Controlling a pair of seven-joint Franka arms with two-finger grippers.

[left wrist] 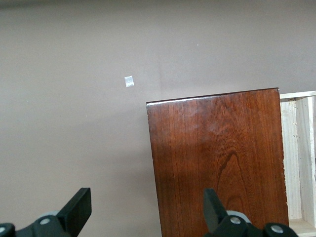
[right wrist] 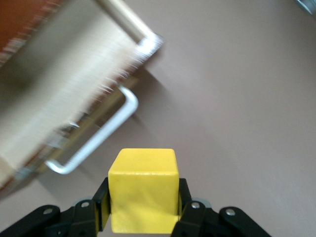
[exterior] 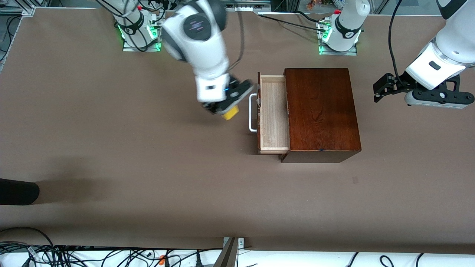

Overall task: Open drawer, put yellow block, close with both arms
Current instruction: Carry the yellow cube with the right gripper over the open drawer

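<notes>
Over the table, just beside the white handle, your right tool hangs clamped on the yellow block. You have the drawer pulled out of the dark box with its pale tray empty, so opening and pickup look done; dropping the block in and closing with both arms are left. Your right arm leans toward the drawer, while your left arm waits, its left tool spread wide over the table beside the box.
</notes>
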